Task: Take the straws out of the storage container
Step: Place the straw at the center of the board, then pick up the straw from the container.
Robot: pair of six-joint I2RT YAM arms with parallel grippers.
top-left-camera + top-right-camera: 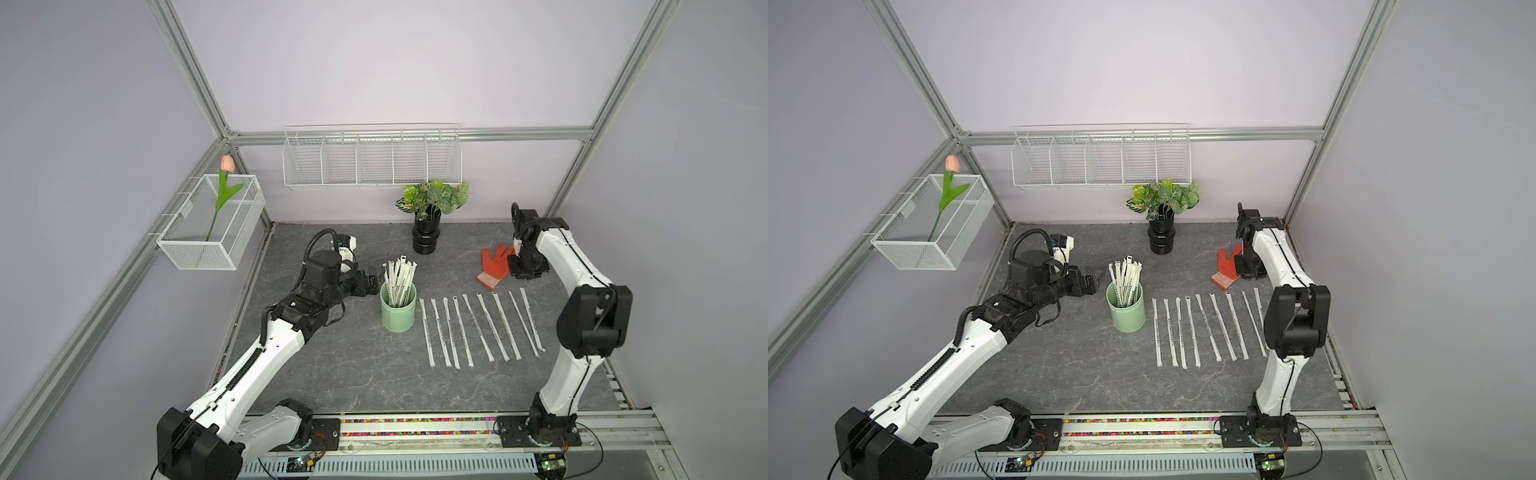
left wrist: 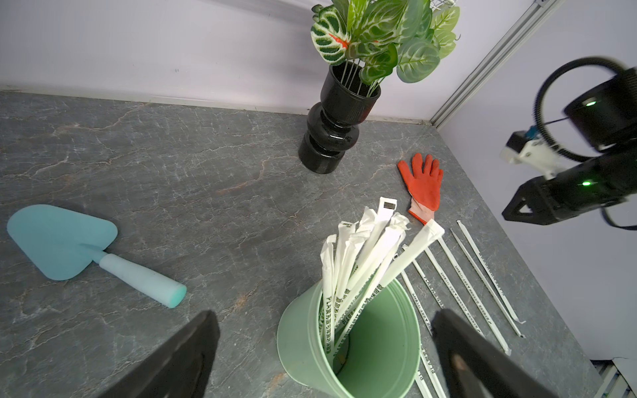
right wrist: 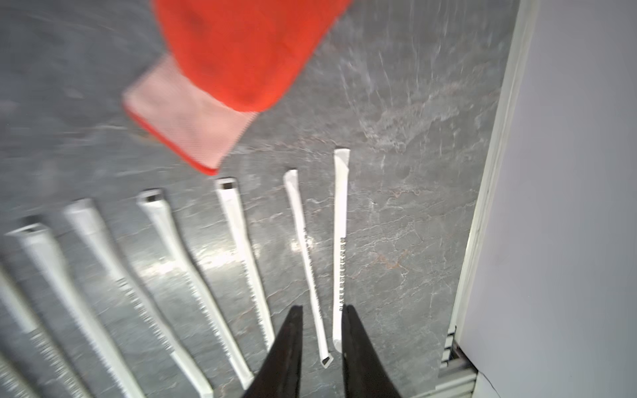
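The storage container (image 1: 398,318) is a mint-green cup standing upright mid-table, with a bunch of white-wrapped straws (image 1: 399,282) leaning in it. Several more straws (image 1: 478,328) lie side by side on the table to its right. My left gripper (image 1: 376,278) is open just left of the cup. In the left wrist view its fingers (image 2: 193,344) stand wide to either side of the cup (image 2: 310,337), apart from it. My right gripper (image 1: 521,268) hangs above the far right of the table by the glove. In the right wrist view its jaws (image 3: 322,307) stand slightly apart with nothing between them, over the rightmost laid straws (image 3: 339,241).
A black vase with green leaves (image 1: 426,239) stands at the back wall. An orange glove (image 1: 494,266) lies beside my right gripper. A teal trowel (image 2: 62,241) lies left of the cup. White wire baskets hang on the back wall (image 1: 370,158) and the left frame (image 1: 212,224).
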